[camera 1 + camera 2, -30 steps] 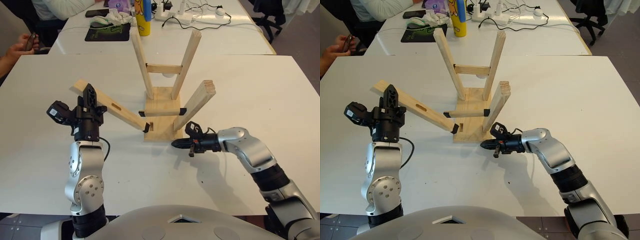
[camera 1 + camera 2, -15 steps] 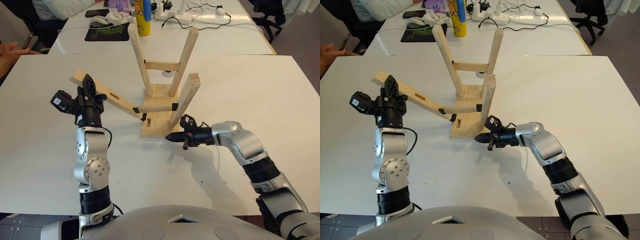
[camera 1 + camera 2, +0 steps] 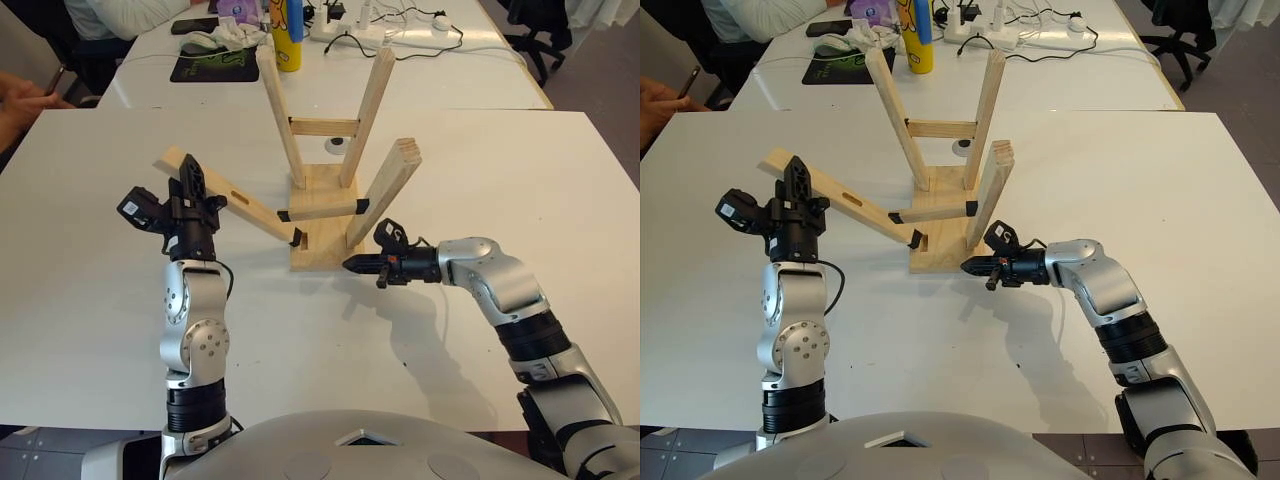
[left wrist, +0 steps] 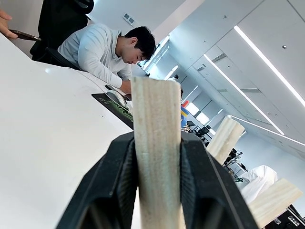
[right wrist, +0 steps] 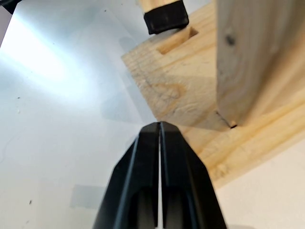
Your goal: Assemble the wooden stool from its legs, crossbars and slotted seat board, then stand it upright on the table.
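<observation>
- Lying upside down on the white table (image 3: 480, 170), the pale wooden seat board (image 3: 322, 250) carries two upright legs joined by a crossbar (image 3: 325, 127), plus a leaning third leg (image 3: 385, 195).
- The fourth leg (image 3: 250, 208) slants, its black-capped end at an open slot (image 5: 177, 39).
- The left gripper (image 3: 190, 195) clamps that leg's outer end; the right gripper (image 3: 352, 265), fingers pressed together, points at the board's near edge.
</observation>
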`<state>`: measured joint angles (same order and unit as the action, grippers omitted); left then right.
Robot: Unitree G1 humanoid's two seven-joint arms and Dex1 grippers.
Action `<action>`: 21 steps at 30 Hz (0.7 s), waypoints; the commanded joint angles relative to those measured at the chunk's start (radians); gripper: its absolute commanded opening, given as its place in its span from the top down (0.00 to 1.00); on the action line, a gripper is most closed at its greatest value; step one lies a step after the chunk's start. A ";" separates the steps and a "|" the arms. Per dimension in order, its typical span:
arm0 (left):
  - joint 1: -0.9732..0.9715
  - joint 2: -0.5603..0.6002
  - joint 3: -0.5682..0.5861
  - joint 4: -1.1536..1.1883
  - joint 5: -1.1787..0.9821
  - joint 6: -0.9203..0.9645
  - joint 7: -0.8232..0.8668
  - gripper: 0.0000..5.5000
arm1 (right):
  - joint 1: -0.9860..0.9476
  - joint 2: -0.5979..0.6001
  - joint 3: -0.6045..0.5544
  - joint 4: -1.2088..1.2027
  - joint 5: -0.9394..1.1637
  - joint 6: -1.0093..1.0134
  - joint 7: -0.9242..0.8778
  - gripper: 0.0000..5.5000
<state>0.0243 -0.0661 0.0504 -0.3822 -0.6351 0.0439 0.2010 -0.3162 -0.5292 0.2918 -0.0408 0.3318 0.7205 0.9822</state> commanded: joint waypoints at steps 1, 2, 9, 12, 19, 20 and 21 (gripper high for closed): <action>-0.019 -0.087 -0.024 0.025 0.008 0.008 0.014 0.81 | 0.037 -0.035 -0.014 -0.049 0.025 0.008 0.029 1.00; -0.019 -0.082 -0.024 0.030 0.007 0.007 0.013 0.81 | 0.046 -0.050 -0.022 -0.056 0.028 0.004 0.041 1.00; -0.009 -0.061 -0.018 0.046 0.005 0.005 0.009 0.81 | 0.027 -0.215 -0.077 0.103 -0.048 -0.142 0.108 1.00; -0.011 -0.058 -0.015 0.039 0.002 0.006 0.011 0.81 | -0.014 -0.200 -0.073 0.193 -0.107 -0.192 0.058 1.00; -0.032 -0.047 -0.002 0.015 -0.010 0.021 0.021 0.81 | 0.021 -0.080 -0.005 0.149 -0.163 -0.186 -0.027 1.00; -0.032 -0.045 0.000 0.013 -0.011 0.022 0.022 0.81 | 0.029 -0.064 0.005 0.132 -0.164 -0.179 -0.034 1.00; -0.034 -0.044 0.003 0.013 -0.010 0.023 0.022 0.81 | 0.033 -0.052 0.012 0.119 -0.166 -0.172 -0.041 1.00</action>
<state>0.0109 -0.0621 0.0443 -0.3597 -0.6483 0.0567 0.2121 -0.3139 -0.6101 0.2756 0.1051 0.1741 0.5236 0.9591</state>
